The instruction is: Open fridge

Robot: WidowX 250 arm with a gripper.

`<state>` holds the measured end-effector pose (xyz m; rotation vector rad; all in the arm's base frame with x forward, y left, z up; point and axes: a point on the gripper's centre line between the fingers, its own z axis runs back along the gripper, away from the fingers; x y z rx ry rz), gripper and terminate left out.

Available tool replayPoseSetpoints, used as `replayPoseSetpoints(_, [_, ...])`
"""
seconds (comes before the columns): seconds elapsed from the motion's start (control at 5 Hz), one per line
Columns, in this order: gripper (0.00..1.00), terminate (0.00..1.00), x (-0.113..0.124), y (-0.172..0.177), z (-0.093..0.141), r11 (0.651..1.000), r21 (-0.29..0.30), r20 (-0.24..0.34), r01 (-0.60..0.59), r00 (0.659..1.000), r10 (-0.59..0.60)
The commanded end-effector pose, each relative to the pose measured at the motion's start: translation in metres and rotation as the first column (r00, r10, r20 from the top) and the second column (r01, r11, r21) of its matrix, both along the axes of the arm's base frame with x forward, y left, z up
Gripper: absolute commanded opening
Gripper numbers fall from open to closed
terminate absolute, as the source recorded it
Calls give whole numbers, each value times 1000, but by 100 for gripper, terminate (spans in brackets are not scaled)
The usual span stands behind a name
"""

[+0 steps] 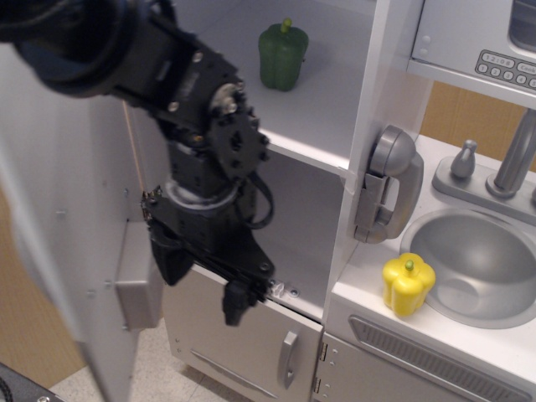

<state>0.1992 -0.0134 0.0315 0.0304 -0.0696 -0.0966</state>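
Fridge (335,134): stands at the left of the toy kitchen unit, its large door (67,251) swung wide open toward the camera at the left edge of the view. The inner face of the door shows, pale grey, with a boxy grey projection (138,280) low on it. The white interior is exposed, with one shelf (306,146) across it.

Green toy bell pepper (282,54): upright on that shelf, toward the back of the compartment.

Tool (201,285): black, at the end of a black arm (134,59) that enters from the upper left. It hangs in front of the lower part of the open compartment, between the door and the fridge body, fingers pointing down. The two fingers are spread apart with a clear gap and hold nothing. One fingertip (233,306) overlaps the top edge of the smaller lower door (251,343) in this view; whether it touches cannot be told.

Lower door: shut, its small grey handle (288,358) visible.

Grey toy telephone (387,180): mounted on the fridge's right side wall.

Yellow toy bell pepper (408,283): upright on the white desk (368,285), just beside the rim of the grey sink (481,260). A faucet (512,155) stands behind the sink; a keypad panel (505,63) is above it.
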Motion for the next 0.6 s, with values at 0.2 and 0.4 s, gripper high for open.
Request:
replayPoseSetpoints(0.2, [100, 0, 40, 118, 1, 960, 76, 165, -270, 953, 254])
replayPoseSetpoints(0.4, [100, 100, 37, 145, 2, 960, 95, 226, -262, 945, 236])
